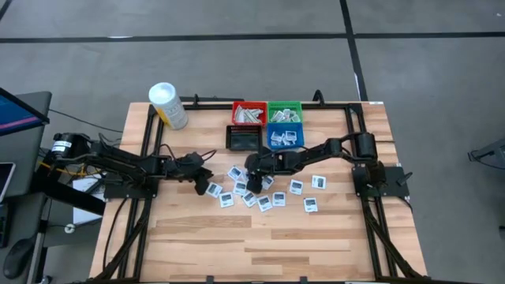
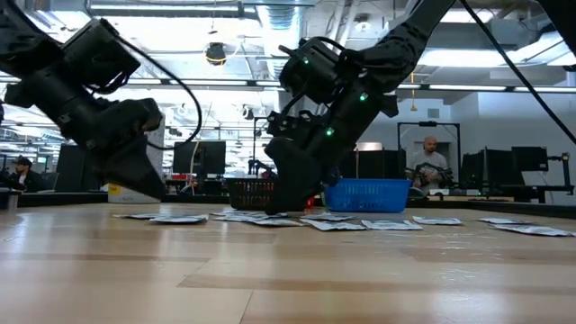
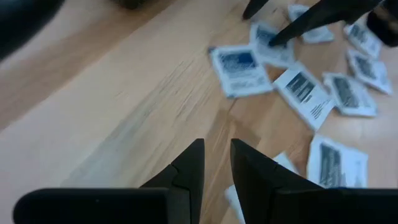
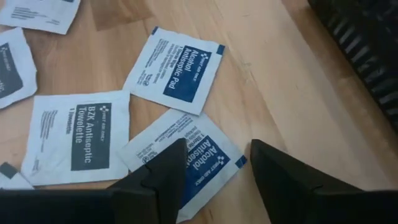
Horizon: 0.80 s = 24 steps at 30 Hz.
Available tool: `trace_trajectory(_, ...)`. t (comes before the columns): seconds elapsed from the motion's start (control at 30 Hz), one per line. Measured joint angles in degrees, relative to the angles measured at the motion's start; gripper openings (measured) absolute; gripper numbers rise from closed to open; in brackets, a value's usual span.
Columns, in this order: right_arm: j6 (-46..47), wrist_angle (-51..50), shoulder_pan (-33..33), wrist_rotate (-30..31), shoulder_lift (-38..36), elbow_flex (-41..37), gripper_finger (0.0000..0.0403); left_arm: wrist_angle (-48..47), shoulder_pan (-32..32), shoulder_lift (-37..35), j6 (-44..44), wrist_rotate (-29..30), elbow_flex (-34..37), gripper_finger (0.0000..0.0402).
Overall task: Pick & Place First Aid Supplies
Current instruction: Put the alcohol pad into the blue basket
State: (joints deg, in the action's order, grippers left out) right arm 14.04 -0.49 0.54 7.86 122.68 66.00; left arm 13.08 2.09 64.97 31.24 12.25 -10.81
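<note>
- The right gripper point(image 4: 214, 171) is being held open and empty, its fingers straddling an alcohol pad packet point(image 4: 186, 158) lying directly beneath.
- The left gripper point(image 3: 214, 165) is being kept nearly closed, empty, beside the scatter's edge.

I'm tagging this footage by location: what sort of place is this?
Probably an open-plan robotics lab or office: a wooden table on a grey floor, rows of monitors under ceiling lights, and a person seated behind. Packets and bins lie on the table.
</note>
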Motion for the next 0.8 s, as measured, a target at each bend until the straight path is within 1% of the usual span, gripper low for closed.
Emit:
trace_trajectory(0.1,-0.1,0.4,0.8,1.7,-0.1,-0.1,0.0164,0.1,0.0,0.0,1.4,-0.1,1.5,0.0078)
trace_trajectory(0.2,-0.7,1.0,0.9,1.7,-0.9,-0.5,0.0134,0.3,0.0,0.0,2.3,-0.1,3.0,0.0078)
trace_trajectory(0.47,-0.9,0.8,0.2,0.4,-3.4,-0.7,0.0021,1.8,0.0,0.0,2.7,0.0,5.0,0.0078)
trace_trajectory(0.5,-0.9,0.7,0.2,0.5,-4.0,-0.7,0.0011,1.8,0.0,0.0,2.7,0.0,5.0,0.0078)
trace_trajectory(0.7,-0.7,-0.4,0.3,0.1,-7.9,-1.1,0.0008,2.9,0.0,0.0,2.5,0.3,5.0,0.0078)
trace_trajectory(0.8,-1.5,0.3,0.0,0.7,-11.1,-0.9,0.0003,3.1,0.0,0.0,2.5,1.6,5.0,0.0078)
